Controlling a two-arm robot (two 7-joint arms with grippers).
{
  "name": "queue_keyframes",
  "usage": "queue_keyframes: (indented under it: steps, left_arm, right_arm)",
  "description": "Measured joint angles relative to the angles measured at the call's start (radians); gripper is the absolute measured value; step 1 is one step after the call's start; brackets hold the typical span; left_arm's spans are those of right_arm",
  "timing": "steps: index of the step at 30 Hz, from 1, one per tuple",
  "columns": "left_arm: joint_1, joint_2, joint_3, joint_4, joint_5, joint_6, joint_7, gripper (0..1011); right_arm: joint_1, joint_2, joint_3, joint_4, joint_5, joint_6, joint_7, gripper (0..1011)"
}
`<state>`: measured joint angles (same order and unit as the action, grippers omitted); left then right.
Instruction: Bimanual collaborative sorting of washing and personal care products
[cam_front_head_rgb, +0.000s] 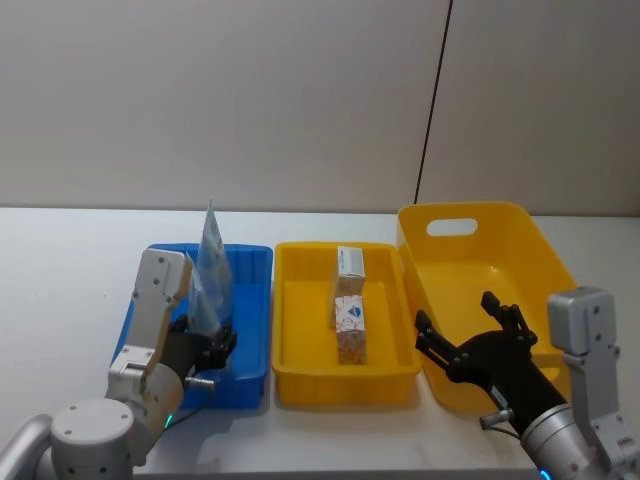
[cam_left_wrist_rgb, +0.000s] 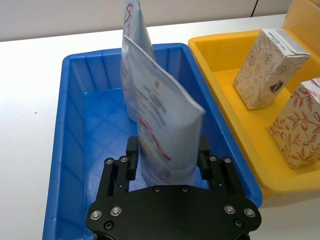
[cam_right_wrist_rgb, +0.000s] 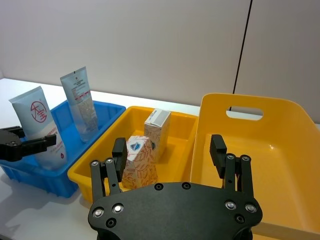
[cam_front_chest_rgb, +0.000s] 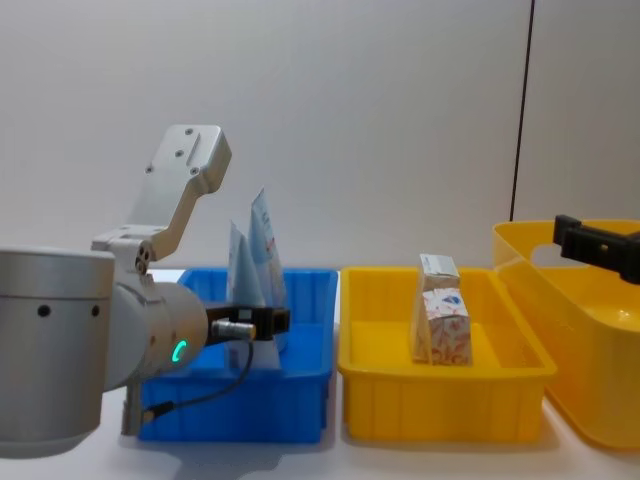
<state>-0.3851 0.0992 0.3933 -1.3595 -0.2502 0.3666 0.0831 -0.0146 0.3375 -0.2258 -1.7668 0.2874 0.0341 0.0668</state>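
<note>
Three bins are lined up on the white table (cam_front_head_rgb: 60, 260): a blue bin (cam_front_head_rgb: 255, 300) at 9 o'clock, a small yellow bin (cam_front_head_rgb: 340, 388) in the middle and a large yellow bin (cam_front_head_rgb: 540, 260) at 3 o'clock.

In the blue bin the nearer tube (cam_left_wrist_rgb: 160, 115), pale blue, is not yet clamped, low down between the closing fingers of the left end effector (cam_left_wrist_rgb: 168, 152). The other tube (cam_left_wrist_rgb: 131, 35) is stood upright just at its 12 o'clock. A red ring (cam_right_wrist_rgb: 36, 111) enclosing characters is printed on one tube face; the fine print elsewhere cannot be read.

In the small yellow bin a white carton (cam_front_head_rgb: 351, 335) with an orange-red leaf pattern and a blue diamond logo is stood upright. A cream carton (cam_front_head_rgb: 349, 275) bearing a dark logo is placed just beside it at 12 o'clock.

The right end effector (cam_front_head_rgb: 450, 308) is held wide open and empty at the near left wall of the large yellow bin.

Behind the table a plain pale wall (cam_front_head_rgb: 200, 100) is crossed by a dark vertical seam (cam_front_head_rgb: 435, 100).
</note>
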Motion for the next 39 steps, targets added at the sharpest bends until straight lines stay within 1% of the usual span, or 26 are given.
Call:
queue_keyframes:
  steps: [1, 4, 8, 14, 15, 17, 20, 22, 23, 25, 26, 31, 33, 34, 36, 39]
  left_arm:
    - [0.000, 0.000, 0.000, 0.000, 0.000, 0.000, 0.000, 648]
    - [0.000, 0.000, -0.001, 0.000, 0.001, 0.001, 0.001, 580]
    - [-0.001, -0.001, -0.001, 0.001, 0.001, 0.001, 0.001, 539]
    - [-0.001, 0.000, -0.001, 0.001, 0.002, 0.001, 0.001, 506]
    - [0.000, 0.002, -0.001, -0.001, 0.002, 0.001, -0.001, 487]
    - [0.003, 0.005, 0.000, -0.005, 0.004, -0.002, -0.006, 485]
    - [0.009, 0.016, 0.000, -0.017, 0.006, -0.013, -0.018, 463]
    - [0.020, 0.034, -0.001, -0.037, 0.009, -0.032, -0.033, 440]
    - [0.020, 0.034, -0.001, -0.037, 0.009, -0.032, -0.033, 440]
    - [0.032, 0.049, -0.004, -0.054, 0.011, -0.049, -0.046, 366]
    - [0.035, 0.053, -0.005, -0.061, 0.012, -0.054, -0.049, 354]
    - [0.067, 0.086, -0.022, -0.109, 0.010, -0.096, -0.075, 328]
    - [0.076, 0.093, -0.027, -0.120, 0.007, -0.110, -0.083, 262]
    - [0.079, 0.094, -0.028, -0.123, 0.007, -0.111, -0.085, 252]
    - [0.095, 0.106, -0.038, -0.144, 0.000, -0.133, -0.102, 229]
    - [0.104, 0.111, -0.043, -0.154, -0.006, -0.142, -0.113, 208]
  right_arm:
    - [0.000, 0.000, 0.000, 0.000, 0.000, 0.000, 0.000, 1003]
    - [0.000, 0.000, 0.000, 0.000, 0.000, 0.000, 0.000, 1003]
    - [0.000, 0.000, 0.000, 0.000, 0.000, 0.000, 0.000, 1003]
    - [0.000, 0.000, 0.000, 0.000, 0.000, 0.000, 0.000, 1003]
    - [0.000, 0.000, 0.000, 0.000, 0.000, 0.000, 0.000, 1003]
    - [0.000, 0.000, 0.000, 0.000, 0.000, 0.000, 0.000, 1003]
    - [0.000, 0.000, 0.000, 0.000, 0.000, 0.000, 0.000, 1003]
    - [0.000, 0.000, 0.000, 0.000, 0.000, 0.000, 0.000, 1003]
    - [0.000, 0.000, 0.000, 0.000, 0.000, 0.000, 0.000, 1003]
    - [0.000, 0.000, 0.000, 0.000, 0.000, 0.000, 0.000, 1003]
    - [0.000, 0.000, 0.000, 0.000, 0.000, 0.000, 0.000, 1003]
    - [0.000, 0.000, 0.000, 0.000, 0.000, 0.000, 0.000, 1003]
    - [0.000, 0.000, 0.000, 0.000, 0.000, 0.000, 0.000, 1003]
    - [0.000, 0.000, 0.000, 0.000, 0.000, 0.000, 0.000, 1003]
    - [0.000, 0.000, 0.000, 0.000, 0.000, 0.000, 0.000, 1003]
    - [0.000, 0.000, 0.000, 0.000, 0.000, 0.000, 0.000, 1003]
